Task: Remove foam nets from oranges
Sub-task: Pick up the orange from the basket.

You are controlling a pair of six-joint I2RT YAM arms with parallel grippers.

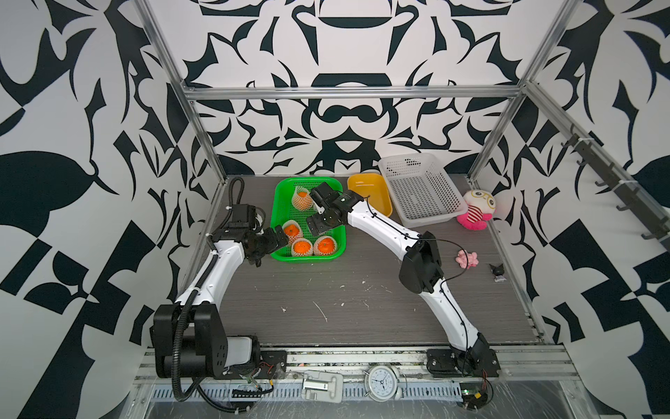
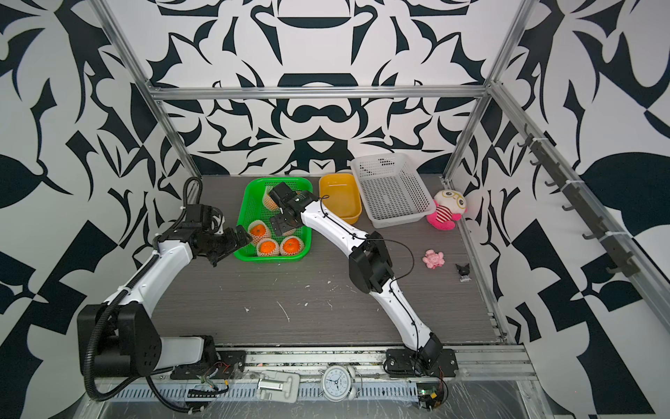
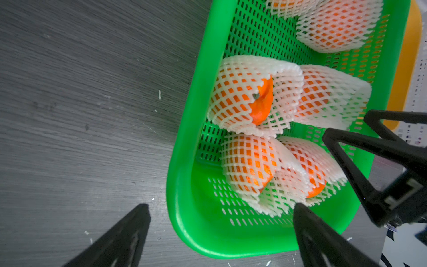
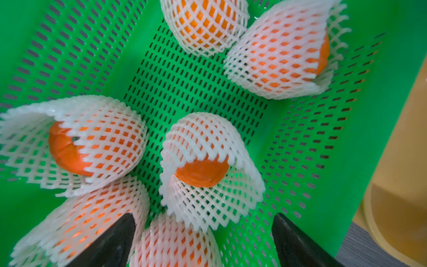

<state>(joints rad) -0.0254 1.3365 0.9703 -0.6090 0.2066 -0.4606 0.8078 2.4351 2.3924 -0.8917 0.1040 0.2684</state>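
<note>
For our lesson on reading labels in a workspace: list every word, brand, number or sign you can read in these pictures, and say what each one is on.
No word, brand or label can be read in any view.
alarm clock: its dial has numerals, too small to read.
green basket, yellow tub, white basket: no print shows.

Top views high, looking down; wrist views close, sharing green basket [image 3: 182, 150].

No legible text, labels or numbers
</note>
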